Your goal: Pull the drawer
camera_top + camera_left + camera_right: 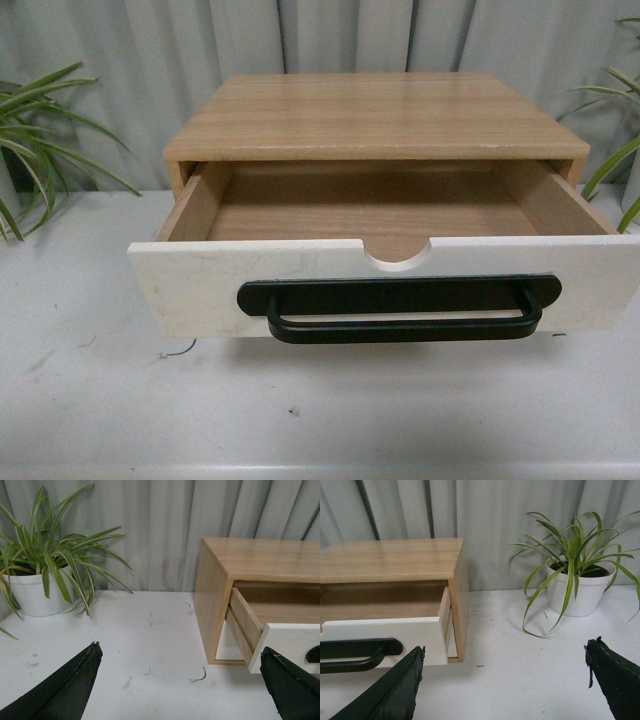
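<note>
The drawer [200,285] stands pulled well out of its light wood cabinet [375,115], showing an empty wooden inside. Its white front carries a long black bar handle [400,308] and a half-round notch [398,256] in the top edge. Neither arm shows in the front view. In the left wrist view my left gripper [182,667] is open over bare table, beside the drawer's left corner [287,637]. In the right wrist view my right gripper [504,667] is open too, off the drawer's right corner [395,635], holding nothing. The handle's end [360,652] shows there.
A potted spider plant [35,580] in a white pot stands left of the cabinet, and another plant [575,580] stands to its right. Grey curtains [120,60] hang behind. The white table [300,410] runs on in front of the drawer.
</note>
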`<state>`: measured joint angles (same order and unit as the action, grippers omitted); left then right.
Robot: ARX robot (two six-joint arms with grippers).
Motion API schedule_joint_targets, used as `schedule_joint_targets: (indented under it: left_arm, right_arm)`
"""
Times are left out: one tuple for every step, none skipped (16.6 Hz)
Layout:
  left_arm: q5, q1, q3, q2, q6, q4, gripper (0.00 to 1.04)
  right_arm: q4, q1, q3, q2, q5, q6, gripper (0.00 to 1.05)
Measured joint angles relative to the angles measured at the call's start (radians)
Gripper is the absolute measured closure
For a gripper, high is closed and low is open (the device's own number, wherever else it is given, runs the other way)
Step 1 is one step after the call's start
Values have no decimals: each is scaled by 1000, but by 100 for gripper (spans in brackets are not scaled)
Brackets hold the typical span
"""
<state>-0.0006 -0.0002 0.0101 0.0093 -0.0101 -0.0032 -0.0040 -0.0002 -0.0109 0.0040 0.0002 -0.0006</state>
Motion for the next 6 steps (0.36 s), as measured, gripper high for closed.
schedule_joint_targets:
  left_arm:
    - [0, 0, 0, 0, 0, 0, 7]
    - [0, 0, 0, 0, 0, 0, 7]
    - [0, 0, 0, 0, 0, 0, 7]
    - [0, 0, 0, 0, 0, 0, 7]
    - [0, 0, 0, 0, 0, 0, 7]
    - [0, 0, 0, 0, 0, 0, 7]
  right_arm:
    - [0, 0, 0, 0, 0, 0, 6]
    - [0, 0, 0, 0, 0, 0, 6]
    - [0, 0, 0, 0, 0, 0, 6]
    - [0, 0, 0, 0, 0, 0, 6]
    - [0, 0, 0, 0, 0, 0, 6]
    - [0, 0, 0, 0, 0, 0, 6]
